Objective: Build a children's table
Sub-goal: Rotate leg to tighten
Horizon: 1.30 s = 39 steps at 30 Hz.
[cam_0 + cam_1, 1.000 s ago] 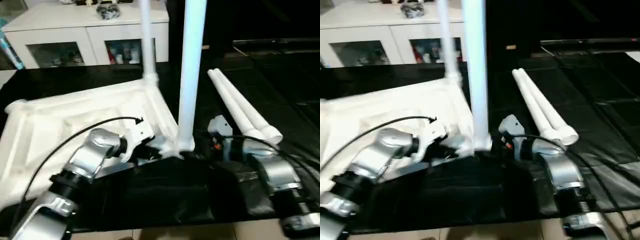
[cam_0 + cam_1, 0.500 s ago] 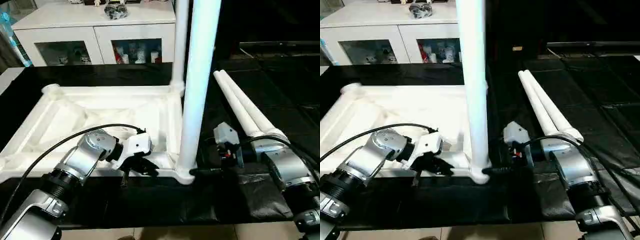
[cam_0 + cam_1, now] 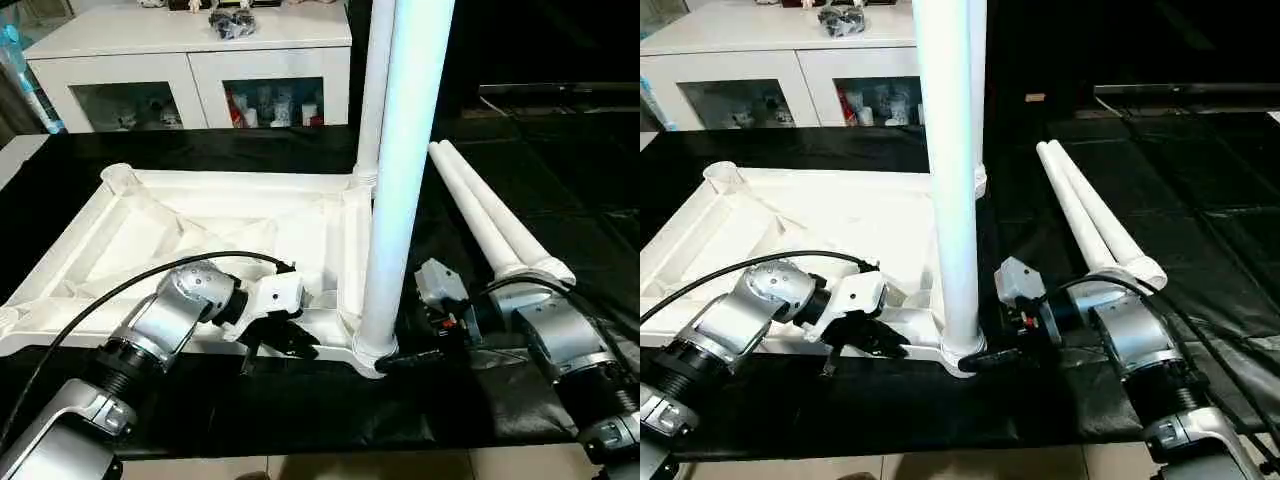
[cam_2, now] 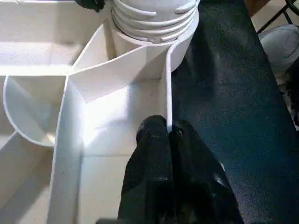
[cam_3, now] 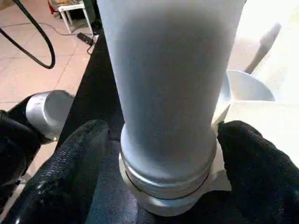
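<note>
2 legs (image 3: 405,180) stand in the upturned top (image 3: 200,230); 2 more (image 3: 490,220) lie loose. The left gripper (image 4: 168,135) pinches the rim; the right gripper (image 5: 163,135) straddles the near leg, fingers wide.

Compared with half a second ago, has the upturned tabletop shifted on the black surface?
Yes, slightly rightward: the tabletop's far-left corner socket lies further right below the glass-door cabinet than before.
</note>
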### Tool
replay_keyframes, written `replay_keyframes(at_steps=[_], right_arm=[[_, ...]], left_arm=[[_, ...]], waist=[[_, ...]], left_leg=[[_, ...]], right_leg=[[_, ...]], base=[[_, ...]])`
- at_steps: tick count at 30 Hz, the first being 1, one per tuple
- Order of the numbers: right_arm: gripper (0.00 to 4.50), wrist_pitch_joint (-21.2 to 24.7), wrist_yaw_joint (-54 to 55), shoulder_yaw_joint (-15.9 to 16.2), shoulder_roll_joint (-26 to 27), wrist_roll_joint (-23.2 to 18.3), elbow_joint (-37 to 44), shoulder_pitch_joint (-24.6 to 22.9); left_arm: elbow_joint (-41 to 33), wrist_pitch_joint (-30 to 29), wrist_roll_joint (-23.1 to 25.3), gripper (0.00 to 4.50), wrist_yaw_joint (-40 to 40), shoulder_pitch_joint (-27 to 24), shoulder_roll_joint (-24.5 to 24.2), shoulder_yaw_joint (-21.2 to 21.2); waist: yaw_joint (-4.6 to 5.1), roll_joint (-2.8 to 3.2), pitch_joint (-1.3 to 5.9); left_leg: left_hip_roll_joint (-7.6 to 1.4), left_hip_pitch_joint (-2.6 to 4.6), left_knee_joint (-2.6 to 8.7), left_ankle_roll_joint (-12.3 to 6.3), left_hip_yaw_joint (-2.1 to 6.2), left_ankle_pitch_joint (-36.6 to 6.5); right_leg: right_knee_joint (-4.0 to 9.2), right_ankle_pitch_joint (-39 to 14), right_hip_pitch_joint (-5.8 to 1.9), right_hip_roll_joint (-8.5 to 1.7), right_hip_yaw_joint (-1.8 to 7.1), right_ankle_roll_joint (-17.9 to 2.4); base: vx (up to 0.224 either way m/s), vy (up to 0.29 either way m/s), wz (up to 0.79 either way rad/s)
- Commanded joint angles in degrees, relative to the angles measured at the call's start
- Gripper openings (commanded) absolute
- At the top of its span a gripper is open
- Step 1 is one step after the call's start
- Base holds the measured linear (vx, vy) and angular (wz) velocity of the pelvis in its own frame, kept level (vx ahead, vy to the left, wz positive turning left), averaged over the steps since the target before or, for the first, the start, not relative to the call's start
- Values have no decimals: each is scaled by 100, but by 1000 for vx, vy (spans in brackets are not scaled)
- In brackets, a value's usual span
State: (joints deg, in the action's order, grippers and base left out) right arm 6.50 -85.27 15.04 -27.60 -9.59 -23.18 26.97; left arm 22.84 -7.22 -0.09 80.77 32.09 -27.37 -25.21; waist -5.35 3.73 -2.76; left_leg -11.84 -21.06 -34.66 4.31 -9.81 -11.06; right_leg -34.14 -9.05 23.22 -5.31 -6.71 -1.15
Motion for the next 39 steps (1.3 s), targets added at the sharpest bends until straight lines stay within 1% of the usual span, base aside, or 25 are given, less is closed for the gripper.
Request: replay_keyframes(at_steps=[1, 5, 6, 9, 14, 15, 16, 17, 19, 20, 21, 22, 23, 24, 25, 26, 27, 28, 29, 30, 31, 32, 34, 36, 39], right_arm=[[345, -69, -60, 37, 45, -47, 7, 147], [311, -113, -78, 44, 101, -42, -69, 188], [300, -117, -77, 43, 111, -50, -76, 188], [273, -127, -71, 37, 132, -75, -66, 164], [258, 46, 37, -30, 215, -230, 115, 10], [255, 252, 345, -71, 309, -198, 166, -46], [247, 252, 345, -71, 309, -198, 166, -46], [238, 252, 345, -71, 309, -198, 166, -46], [229, 588, 1230, -145, 661, -46, 317, -250], [221, 767, 1816, -200, 941, 55, 375, -344], [216, 846, 2109, -228, 1090, 103, 404, -390], [212, 862, 2171, -234, 1122, 113, 410, -400], [207, 899, 2330, -247, 1191, 158, 396, -398], [204, 1065, 3209, -354, 1573, 372, 224, -320], [202, 1071, 3248, -360, 1590, 381, 213, -314], [199, 1161, 3708, -437, 1790, 442, 71, -228], [199, 1247, 4076, -502, 1953, 474, -27, -160], [198, 1247, 4076, -502, 1953, 474, -27, -160], [198, 1260, 4358, -546, 2097, 499, -130, -75], [198, 1317, 4659, -609, 2266, 542, -179, -4], [198, 1317, 4659, -609, 2266, 542, -179, -4], [198, 1397, 4954, -679, 2438, 585, -179, 48], [198, 1423, 5088, -740, 2531, 569, -165, 66], [268, 1420, 5133, -879, 2600, 491, -165, 72], [274, 1452, 5137, -977, 2608, 426, -105, 45]], left_arm=[[-9, 113, 62, 0, 236, 98, -31, -156], [43, 156, 69, 0, 244, 119, -41, -153], [48, 156, 69, 0, 240, 121, -40, -150], [57, 136, 62, 0, 209, 123, -19, -136], [19, -58, -7, 0, 32, 105, 86, -42], [24, -236, -30, 0, -178, 115, 189, 39], [24, -236, -30, 0, -178, 115, 189, 39], [24, -236, -30, 0, -178, 115, 189, 39], [28, -767, -104, 0, -872, 166, 549, 308], [18, -1102, -162, 0, -1325, 208, 798, 491], [11, -1269, -194, 0, -1555, 230, 928, 585], [9, -1305, -201, 0, -1604, 234, 955, 605], [9, -1370, -216, 0, -1695, 247, 1009, 646], [62, -1652, -314, 0, -2200, 348, 1309, 891], [66, -1662, -319, 0, -2222, 354, 1322, 902], [163, -1751, -380, 0, -2534, 448, 1497, 1071], [267, -1818, -424, 0, -2825, 542, 1644, 1218], [267, -1818, -424, 0, -2825, 542, 1644, 1218], [464, -1758, -403, 0, -3183, 676, 1777, 1341], [616, -1694, -358, 0, -3515, 793, 1921, 1456], [616, -1694, -358, 0, -3515, 793, 1921, 1456], [695, -1692, -297, 0, -3790, 884, 2058, 1549], [676, -1675, -226, 0, -3844, 903, 2103, 1525], [610, -1592, -67, 0, -3779, 858, 2062, 1384], [571, -1484, 58, 0, -3660, 800, 1987, 1237]], waist=[[8, -85, 428], [11, -77, 426], [7, -62, 426], [6, -66, 425], [5, -62, 427], [4, -46, 428], [17, -57, 414], [20, -56, 407], [39, -6, 384], [40, -3, 370], [79, -31, 360], [99, -39, 357], [109, -59, 349], [171, -28, 322], [206, -24, 311], [275, -34, 324], [330, -23, 328], [361, -29, 338], [373, -68, 343], [382, -36, 348], [395, -53, 349], [394, -42, 361], [371, -27, 394], [355, -1, 411], [351, 5, 434]], left_leg=[[-143, 26, 373, -488, 16, -927], [-139, 26, 375, -482, 17, -952], [-145, 34, 377, -470, 18, -971], [-149, 33, 382, -461, 22, -989], [-147, 37, 380, -456, 17, -974], [-150, 29, 381, -466, 27, -987], [-151, 30, 390, -458, 16, -994], [-148, 38, 397, -422, 26, -1092], [-143, 81, 407, -277, 23, -1255], [-134, 88, 412, -263, 20, -1316], [-114, 78, 425, -172, 38, -1403], [-98, 73, 432, -143, 47, -1467], [-73, 89, 432, -119, 49, -1538], [-54, 99, 428, -114, 42, -1639], [-37, 95, 418, -85, 41, -1663], [-4, 116, 402, -66, 58, -1761], [20, 107, 384, -79, 66, -1768], [37, 118, 368, -124, 70, -1774], [31, 96, 375, -164, 72, -1740], [35, 97, 375, -204, 74, -1711], [36, 81, 373, -236, 62, -1670], [27, 75, 386, -250, 68, -1584], [-15, 64, 412, -279, 85, -1442], [-52, 41, 430, -346, 83, -1303], [-80, 11, 429, -415, 80, -1095]], right_leg=[[377, -1578, -341, -311, 298, -1143], [380, -1578, -340, -307, 294, -1146], [384, -1577, -336, -310, 296, -1152], [376, -1558, -341, -309, 294, -1162], [374, -1541, -346, -310, 300, -1173], [369, -1538, -348, -311, 296, -1172], [386, -1551, -344, -300, 299, -1161], [398, -1703, -341, -309, 290, -1142], [433, -1991, -324, -304, 300, -1045], [469, -2086, -310, -306, 292, -1026], [482, -2300, -330, -315, 271, -955], [496, -2476, -353, -310, 249, -875], [544, -2784, -342, -313, 235, -703], [592, -3007, -323, -301, 231, -595], [604, -3107, -308, -294, 215, -563], [652, -3346, -314, -299, 162, -452], [679, -3428, -314, -289, 133, -371], [718, -3452, -301, -281, 109, -307], [720, -3411, -315, -283, 110, -291], [724, -3364, -312, -280, 96, -286], [733, -3315, -308, -267, 102, -281], [719, -3158, -312, -264, 103, -326], [661, -2771, -331, -277, 135, -451], [589, -2256, -350, -289, 177, -640], [516, -1668, -373, -297, 214, -871]], base=[[0, 0, 0], [0, 0, 0], [0, 0, 0], [0, 0, 0], [0, 0, 0], [0, 0, 0], [0, 0, 0], [0, 0, 0], [0, 0, 0], [0, 0, 0], [0, 0, 0], [0, 0, 0], [0, 0, 0], [0, 0, 0], [0, 0, 0], [0, 0, 0], [0, 0, 0], [0, 0, 0], [0, 0, 0], [0, 0, 0], [0, 0, 0], [0, 0, 0], [0, 0, 0], [0, 0, 0], [0, 0, 0]])
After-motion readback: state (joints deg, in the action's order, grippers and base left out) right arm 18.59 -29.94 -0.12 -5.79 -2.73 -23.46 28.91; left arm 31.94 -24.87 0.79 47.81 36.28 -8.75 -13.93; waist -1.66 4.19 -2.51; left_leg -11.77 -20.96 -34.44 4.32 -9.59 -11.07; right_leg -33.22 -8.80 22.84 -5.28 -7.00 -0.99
